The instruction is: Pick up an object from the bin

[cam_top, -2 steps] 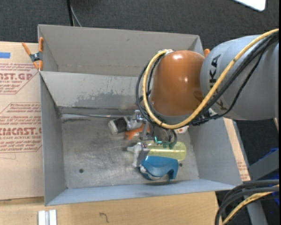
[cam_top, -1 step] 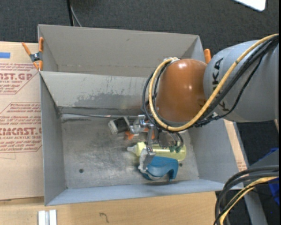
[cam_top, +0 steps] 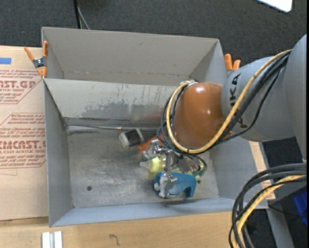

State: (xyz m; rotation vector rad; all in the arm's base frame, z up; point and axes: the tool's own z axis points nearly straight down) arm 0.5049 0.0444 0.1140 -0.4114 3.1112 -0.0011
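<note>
Seemingly mid-pick, the gripper (cam_top: 167, 170) sits low near the bin's (cam_top: 92, 172) front right corner, over a yellow piece (cam_top: 155, 164) and a blue piece (cam_top: 182, 185). Its grip cannot be told, and lifting likely remains.

Small grey block (cam_top: 130, 137) lying flat; orange piece (cam_top: 145, 146) just beside; black cable (cam_top: 81, 14) at top.
</note>
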